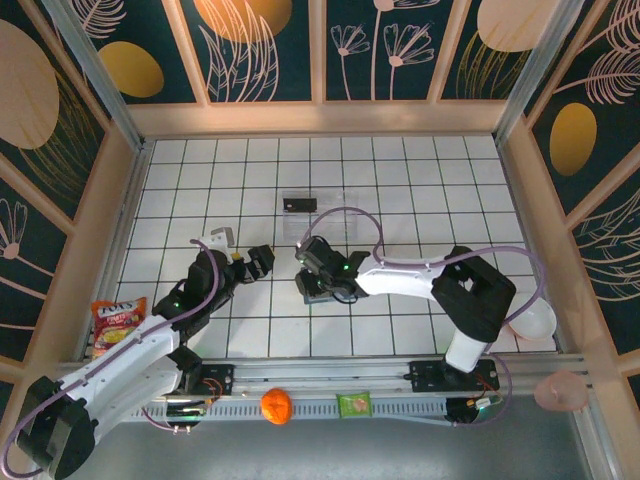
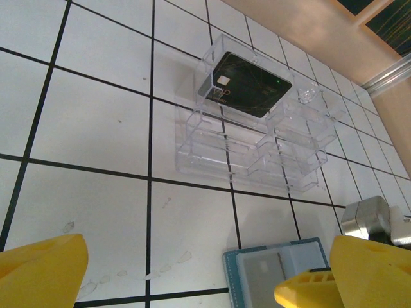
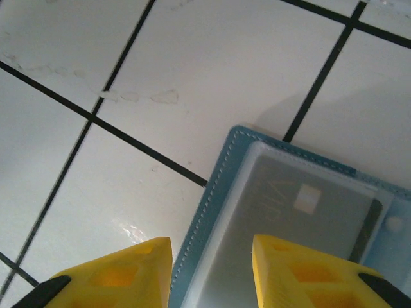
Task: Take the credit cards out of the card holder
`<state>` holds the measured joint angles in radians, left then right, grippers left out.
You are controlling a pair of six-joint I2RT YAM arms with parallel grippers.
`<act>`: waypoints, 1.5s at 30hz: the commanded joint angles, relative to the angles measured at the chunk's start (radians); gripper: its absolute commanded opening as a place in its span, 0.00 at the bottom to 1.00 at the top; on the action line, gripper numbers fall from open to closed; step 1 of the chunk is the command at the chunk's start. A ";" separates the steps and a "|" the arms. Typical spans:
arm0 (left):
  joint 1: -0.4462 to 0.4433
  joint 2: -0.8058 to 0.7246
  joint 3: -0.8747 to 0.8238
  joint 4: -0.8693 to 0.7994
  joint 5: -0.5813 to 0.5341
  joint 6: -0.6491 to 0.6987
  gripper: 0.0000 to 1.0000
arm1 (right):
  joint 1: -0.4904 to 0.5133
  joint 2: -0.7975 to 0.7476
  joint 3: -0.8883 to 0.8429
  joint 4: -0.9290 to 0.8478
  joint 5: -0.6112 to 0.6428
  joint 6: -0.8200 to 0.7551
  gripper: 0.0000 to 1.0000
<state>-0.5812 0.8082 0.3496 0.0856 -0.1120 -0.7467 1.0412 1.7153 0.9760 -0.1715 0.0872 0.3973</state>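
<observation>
Yellow fingertips of the right gripper (image 3: 210, 249) stand partly spread with a clear gap between them, pinching nothing. They hang just above the near-left part of the card holder (image 3: 217, 183). The right finger sits over its pale inner sleeve and the left one over bare tile, with the stitched teal edge running under the gap. The holder lies flat on the white tiled table (image 1: 200, 180), inner side up. A greyish card (image 3: 314, 212) shows through the cloudy sleeve, inside the holder.

The left gripper (image 2: 192, 269) has its yellow fingers spread wide and holds nothing. It hovers over the tiles just left of the holder. In its wrist view the holder's far edge sits between the fingers, close to the right one, and a silver metal part (image 2: 367, 218) stands just right of it.

From above, the two grippers face each other near the middle of the table, the right arm reaching in from the right.

Just beyond the holder, apart from it, lies a clear plastic tray (image 2: 212, 151) with several compartments. A black card (image 2: 250, 90) rests flat in its far-left compartment.

At the near-left edge lies a red snack packet (image 1: 118, 325). An orange (image 1: 277, 405) and a small green packet (image 1: 353, 405) sit on the rail between the arm bases, and a white bowl (image 1: 537, 322) sits at the near right.
</observation>
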 commanded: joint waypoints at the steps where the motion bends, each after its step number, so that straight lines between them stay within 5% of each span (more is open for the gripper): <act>1: 0.004 0.009 -0.008 0.012 0.020 -0.016 0.97 | 0.018 -0.002 -0.013 -0.057 0.077 -0.012 0.38; 11: 0.003 0.043 0.000 0.021 0.043 -0.013 0.93 | 0.028 0.050 -0.062 -0.038 0.023 0.000 0.33; 20: 0.002 0.112 0.008 0.055 0.123 0.008 0.86 | 0.024 0.060 -0.095 -0.019 0.068 0.005 0.02; 24: -0.002 0.171 -0.015 0.139 0.197 -0.002 0.80 | -0.003 -0.026 -0.149 0.078 0.027 0.011 0.00; 30: -0.032 0.292 -0.028 0.286 0.280 -0.028 0.46 | -0.067 -0.137 -0.211 0.241 -0.124 0.043 0.00; 39: -0.098 0.491 0.040 0.385 0.361 -0.020 0.00 | -0.097 -0.148 -0.216 0.265 -0.176 0.077 0.00; 45: -0.117 0.609 0.112 0.333 0.405 0.001 0.00 | -0.106 -0.148 -0.211 0.263 -0.179 0.087 0.00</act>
<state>-0.6872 1.3819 0.4217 0.4084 0.2455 -0.7639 0.9440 1.5898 0.7712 0.0669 -0.0814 0.4622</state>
